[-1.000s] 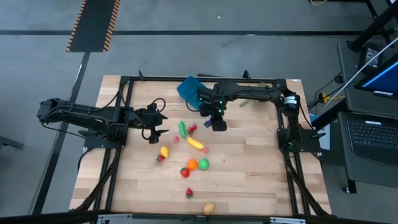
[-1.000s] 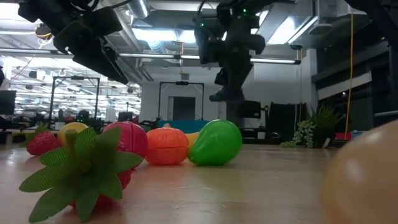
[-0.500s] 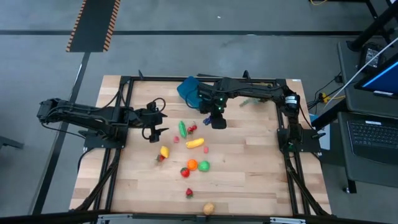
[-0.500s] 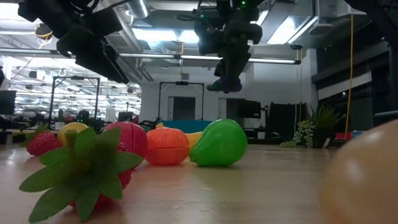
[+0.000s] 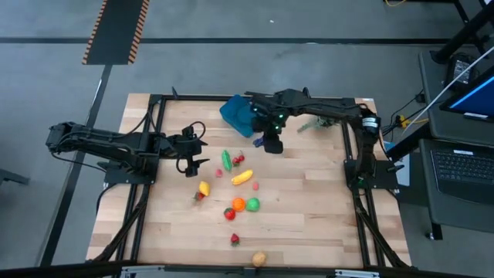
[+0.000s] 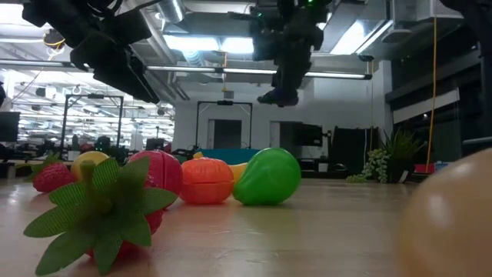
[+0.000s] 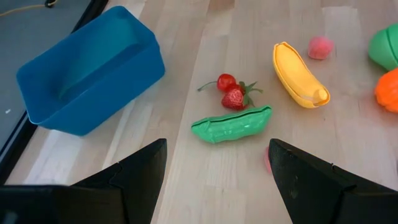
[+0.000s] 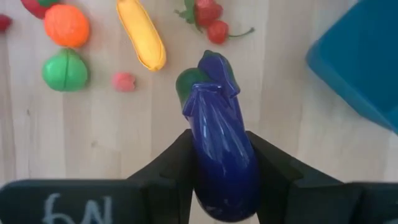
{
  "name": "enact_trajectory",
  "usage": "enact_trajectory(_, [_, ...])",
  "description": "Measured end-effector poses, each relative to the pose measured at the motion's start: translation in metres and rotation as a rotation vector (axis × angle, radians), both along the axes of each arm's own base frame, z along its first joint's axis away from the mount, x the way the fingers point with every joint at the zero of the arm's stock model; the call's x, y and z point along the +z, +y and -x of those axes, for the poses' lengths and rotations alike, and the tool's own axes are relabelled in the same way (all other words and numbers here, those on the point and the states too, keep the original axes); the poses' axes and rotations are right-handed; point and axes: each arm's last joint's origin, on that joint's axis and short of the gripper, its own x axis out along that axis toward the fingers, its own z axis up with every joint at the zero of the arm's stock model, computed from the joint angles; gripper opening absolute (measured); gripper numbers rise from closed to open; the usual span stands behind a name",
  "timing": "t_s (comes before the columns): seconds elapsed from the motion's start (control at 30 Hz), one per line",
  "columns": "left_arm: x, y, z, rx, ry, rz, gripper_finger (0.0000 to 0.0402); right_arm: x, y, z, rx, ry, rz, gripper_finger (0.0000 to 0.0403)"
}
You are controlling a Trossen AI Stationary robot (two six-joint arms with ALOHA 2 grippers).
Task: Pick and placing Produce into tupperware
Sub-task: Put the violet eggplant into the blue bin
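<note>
My right gripper [image 5: 270,144] hangs above the table just right of the blue tupperware [image 5: 235,114], shut on a purple eggplant [image 8: 219,118] with a green cap [image 8: 191,81]. The rest of the produce lies on the wood. It includes a green pea pod [image 7: 231,124], two strawberries [image 7: 231,94], a yellow banana [image 7: 300,74], an orange piece [image 5: 239,204] and a green piece [image 5: 252,204]. My left gripper [image 7: 214,180] waits open on the left, above the table and short of the pea pod. My right gripper pinches the eggplant's purple body [image 8: 202,146] between its two fingers [image 8: 174,165], which lie along it. The fingers point steeply down from above. The cap end sticks out past the fingertips, and the eggplant hangs clear of the table [image 6: 278,98].
A tan fruit [image 5: 259,259] and a leafy strawberry [image 5: 235,239] lie near the front edge, and a yellow fruit [image 5: 204,188] lies left of centre. A grey-green sprig [image 5: 315,123] lies at the far right. Black frame rails [image 5: 154,139] run along the table's sides.
My right gripper has risen and moved toward the table's far edge, closer to the tupperware, carrying the eggplant clear of the table. The left gripper has kept still.
</note>
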Motion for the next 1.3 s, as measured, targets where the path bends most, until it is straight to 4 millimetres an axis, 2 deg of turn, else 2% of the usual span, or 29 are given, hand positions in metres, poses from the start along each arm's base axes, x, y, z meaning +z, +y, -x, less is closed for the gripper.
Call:
enact_trajectory(0.27, [0.000, 0.000, 0.000, 0.000, 0.002, 0.000, 0.0275, 0.028, 0.012, 0.044, -0.042, -0.275, 0.077, 0.0122])
enact_trajectory(0.43, [0.000, 0.000, 0.000, 0.002, 0.002, 0.000, 0.0275, 0.031, 0.023, 0.078, -0.068, -0.429, 0.110, 0.0122])
enact_trajectory(0.67, [0.000, 0.000, 0.000, 0.002, -0.004, 0.000, 0.0275, 0.011, 0.034, 0.116, -0.085, -0.653, 0.156, 0.0122])
enact_trajectory(0.9, [0.000, 0.000, 0.000, 0.003, -0.004, 0.002, 0.0275, -0.012, 0.043, 0.145, -0.083, -0.830, 0.201, 0.0122])
enact_trajectory(1.3, [0.001, 0.000, -0.001, 0.004, -0.022, 0.003, 0.0275, -0.046, 0.052, 0.173, -0.100, -0.998, 0.224, 0.0122])
